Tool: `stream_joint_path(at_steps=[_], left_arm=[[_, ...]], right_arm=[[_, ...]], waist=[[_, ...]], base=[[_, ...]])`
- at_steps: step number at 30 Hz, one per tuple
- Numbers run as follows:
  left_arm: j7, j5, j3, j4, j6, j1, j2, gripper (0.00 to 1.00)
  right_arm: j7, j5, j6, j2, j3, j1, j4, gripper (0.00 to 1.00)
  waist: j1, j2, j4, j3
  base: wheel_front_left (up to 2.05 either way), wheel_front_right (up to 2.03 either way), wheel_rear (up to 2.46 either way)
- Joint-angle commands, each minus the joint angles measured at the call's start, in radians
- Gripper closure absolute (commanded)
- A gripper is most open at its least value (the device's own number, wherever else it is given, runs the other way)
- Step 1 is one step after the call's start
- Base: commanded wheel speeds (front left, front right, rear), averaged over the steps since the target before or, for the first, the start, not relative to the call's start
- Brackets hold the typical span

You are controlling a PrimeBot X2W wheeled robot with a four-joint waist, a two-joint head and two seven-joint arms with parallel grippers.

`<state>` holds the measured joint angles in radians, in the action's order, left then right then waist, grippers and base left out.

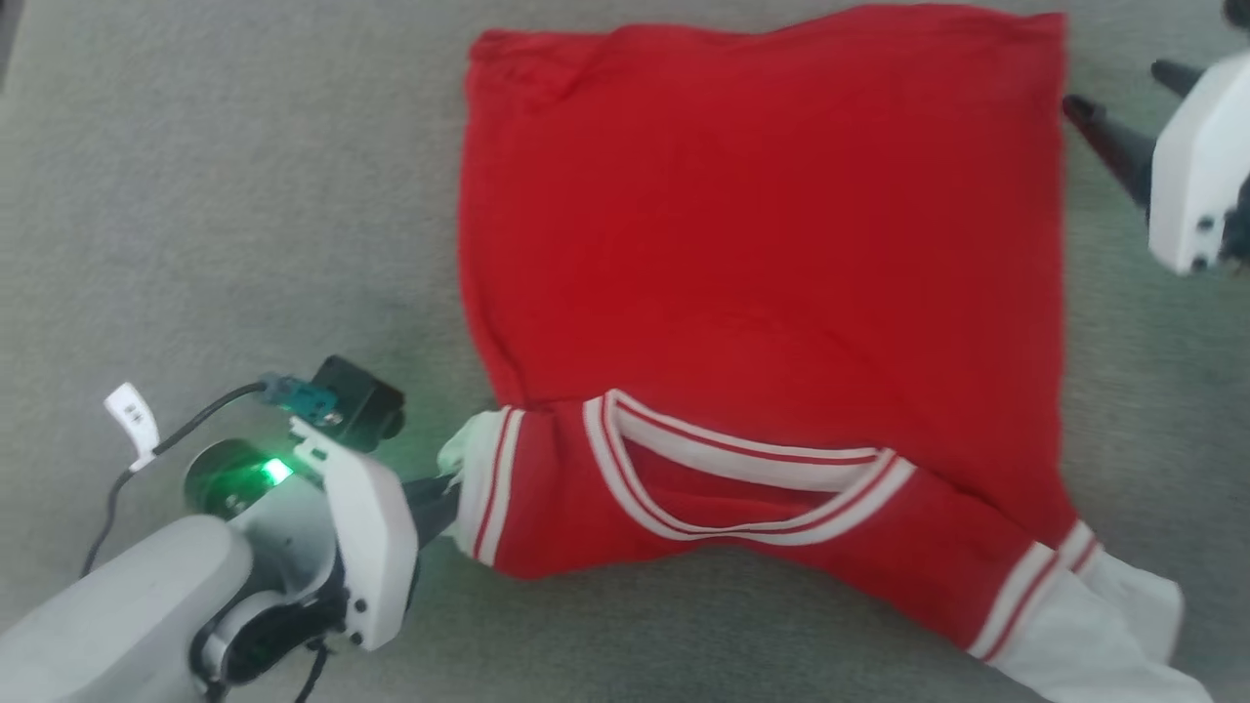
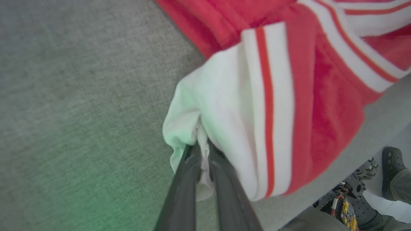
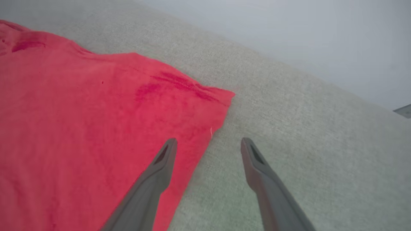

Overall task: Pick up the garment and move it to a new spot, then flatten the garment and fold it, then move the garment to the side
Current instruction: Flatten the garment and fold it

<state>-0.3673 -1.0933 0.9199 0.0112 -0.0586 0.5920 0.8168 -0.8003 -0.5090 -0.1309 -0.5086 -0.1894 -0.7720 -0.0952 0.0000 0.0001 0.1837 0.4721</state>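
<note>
A red garment (image 1: 762,244) is shown spread over the middle and upper right of the head view, plain red side up, on a grey cloth-covered table (image 1: 225,195). Its striped collar (image 1: 742,478) is seen toward the lower middle, and one white sleeve (image 1: 1104,625) is laid at the lower right.

At the lower left, the left pincer (image 1: 444,498) is closed on the other white sleeve (image 1: 469,469). In the left wrist view, white cloth is seen pinched between the dark fingers (image 2: 183,179) at bottom centre. A dark shoe (image 2: 391,160) is glimpsed at the lower right, past the table edge.

At the upper right of the head view, the right pincer (image 1: 1118,88) is spread wide and nothing is held. In the right wrist view, one finger is placed over the garment's corner and the other over bare table; contact cannot be told.
</note>
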Motion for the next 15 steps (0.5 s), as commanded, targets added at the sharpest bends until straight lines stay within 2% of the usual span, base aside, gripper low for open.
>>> stream_joint_path(at_steps=[1, 8, 10, 15], left_arm=[[0.005, 0.022, 0.009, -0.033, -0.004, 0.014, -0.026, 1.0], [0.008, 0.031, 0.026, -0.112, 0.036, 0.058, -0.088, 1.0], [0.014, 0.03, 0.028, -0.145, 0.048, 0.066, -0.105, 1.0], [0.024, 0.022, 0.031, -0.189, 0.063, 0.066, -0.12, 1.0]], right_arm=[[0.006, -0.004, 0.0, 0.003, -0.005, -0.03, -0.034, 0.0], [-0.04, 0.008, 0.0, -0.001, -0.065, -0.19, -0.298, 0.0], [-0.1, 0.011, 0.0, 0.013, -0.075, -0.206, -0.421, 0.0], [-0.239, 0.005, 0.001, 0.041, -0.099, -0.186, -0.562, 0.0]], waist=[[0.0, -0.0001, 0.044, 0.037], [0.0, -0.0001, 0.117, 0.086], [0.0, -0.0001, 0.133, 0.098], [0.0, -0.0001, 0.138, 0.098]], base=[[0.0, 0.0, 0.0], [0.0, 0.0, 0.0], [0.0, 0.0, 0.0], [0.0, 0.0, 0.0]])
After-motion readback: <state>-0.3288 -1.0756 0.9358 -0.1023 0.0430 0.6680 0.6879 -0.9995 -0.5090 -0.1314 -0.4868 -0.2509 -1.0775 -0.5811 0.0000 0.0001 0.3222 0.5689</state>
